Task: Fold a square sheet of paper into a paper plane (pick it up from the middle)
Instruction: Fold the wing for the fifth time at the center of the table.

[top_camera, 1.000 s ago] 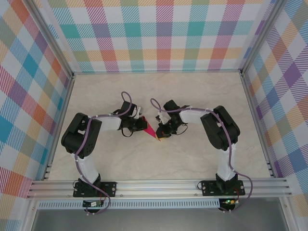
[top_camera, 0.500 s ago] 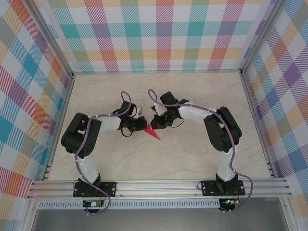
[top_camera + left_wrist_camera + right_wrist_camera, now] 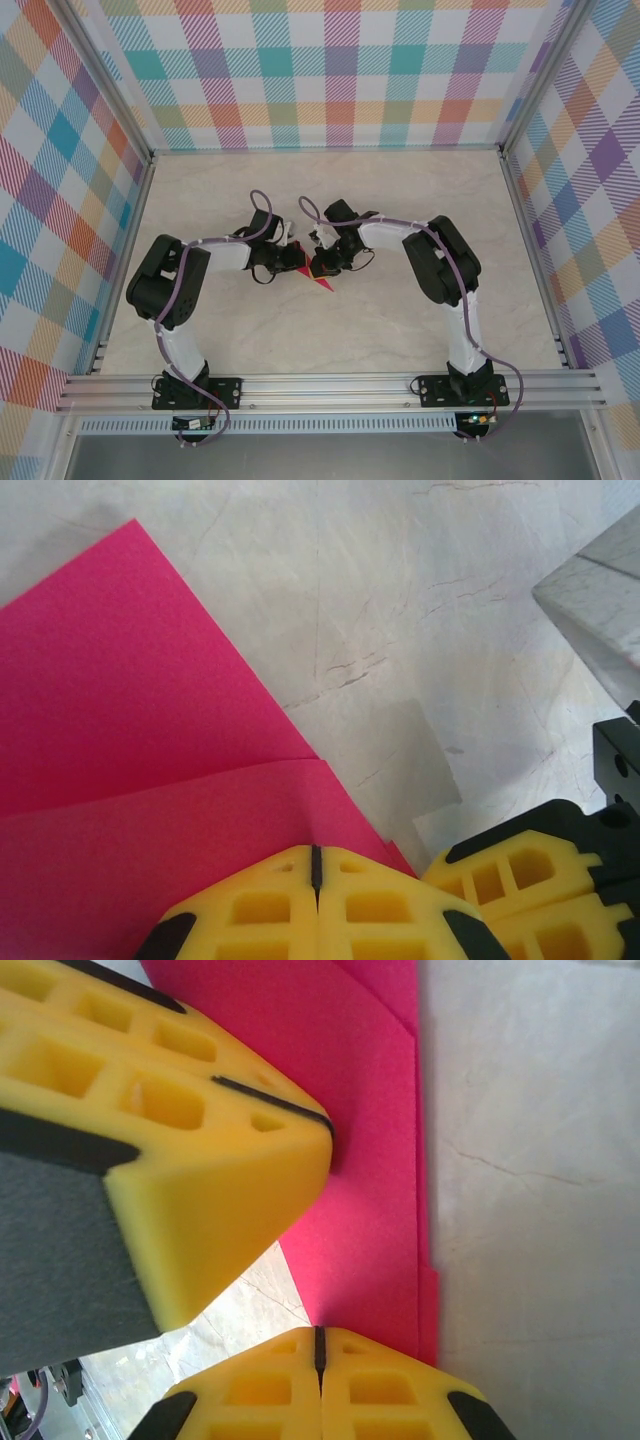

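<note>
- Task item: the magenta-pink folded paper dart (image 3: 322,284), matte and layered, lies flat on the pale marbled surface (image 3: 420,210).
- Long axis: diagonal in the overhead view. The pointed tip aims toward the near right, and the broader end lies under the two end effectors.
- Left end effector (image 3: 315,872): the yellow fingers are closed seam to seam, tip resting on the dart's upper layer beside a fold edge. Whether any paper is nipped between them cannot be told.
- Right end effector (image 3: 320,1355): likewise closed, with its tip on the dart near one long edge, just beside the left one.
- Controlling relation: both tips stand directly on the dart, the left at its broad end and the right nearer the point. Neither arm has any reach to make up.
- Judgement: a crease appears to be under pressure. The next stroke should run along the dart's long axis, with one tip pinning it against slip.
</note>
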{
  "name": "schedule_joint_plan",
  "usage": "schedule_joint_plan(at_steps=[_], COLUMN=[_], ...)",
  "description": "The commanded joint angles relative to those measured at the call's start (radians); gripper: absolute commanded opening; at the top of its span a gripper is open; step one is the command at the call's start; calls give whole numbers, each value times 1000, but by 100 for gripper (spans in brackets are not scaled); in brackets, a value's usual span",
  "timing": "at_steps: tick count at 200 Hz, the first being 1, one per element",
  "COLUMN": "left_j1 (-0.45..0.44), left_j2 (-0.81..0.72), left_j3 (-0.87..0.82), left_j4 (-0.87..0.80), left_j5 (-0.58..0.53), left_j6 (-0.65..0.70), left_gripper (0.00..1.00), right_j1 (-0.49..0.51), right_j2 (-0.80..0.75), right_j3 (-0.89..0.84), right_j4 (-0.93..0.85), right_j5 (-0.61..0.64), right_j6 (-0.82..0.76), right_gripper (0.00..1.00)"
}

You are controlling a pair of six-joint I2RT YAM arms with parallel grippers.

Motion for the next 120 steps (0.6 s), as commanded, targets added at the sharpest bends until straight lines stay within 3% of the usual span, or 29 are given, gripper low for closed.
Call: schedule_joint_plan(at_steps=[1, 120], left_j1=[20, 22], left_j2=[-75, -46], left_j3=[-20, -103], left_j4=[0, 59], left_j5=[-16, -231], left_j6=[-23, -124], left_gripper=[4, 3], right_j1=[4, 4], right_j2=[22, 29], right_j3=[10, 3], right_j4=[-37, -59], right_j5=[23, 59], right_j6=[-22, -23], right_gripper=[7, 7])
